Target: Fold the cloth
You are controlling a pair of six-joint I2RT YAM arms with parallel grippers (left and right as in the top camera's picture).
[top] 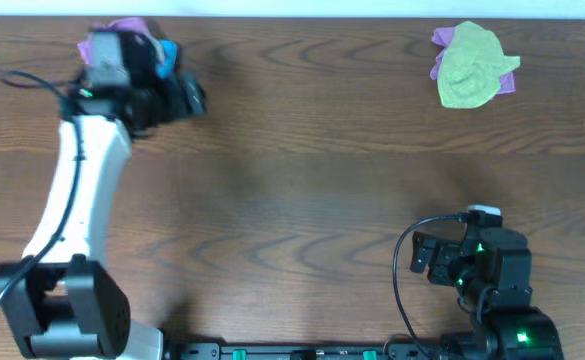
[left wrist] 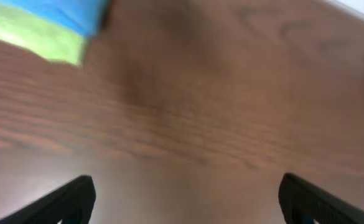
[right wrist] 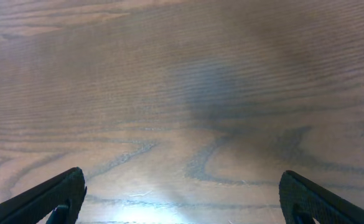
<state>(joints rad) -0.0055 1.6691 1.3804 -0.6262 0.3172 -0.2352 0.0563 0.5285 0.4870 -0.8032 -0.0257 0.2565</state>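
Wood-grain table (top: 302,170). Far from either pincer, a yellow-green cloth (top: 469,68) with more purple under it. The purple cloth (top: 137,27) is bunched with a blue cloth (top: 168,48) just beside the left pincer (top: 184,97), well apart from the right pincer (right wrist: 182,190). Both pincers apart, empty. Likely soft, light, limp; a corner shows, so pinch it.

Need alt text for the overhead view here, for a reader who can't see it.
The left arm reaches to the wooden table's far-left corner, over a bunched heap of purple and blue cloth. At the far right a crumpled yellow-green cloth lies on a purple cloth; the right arm sits near the front edge.
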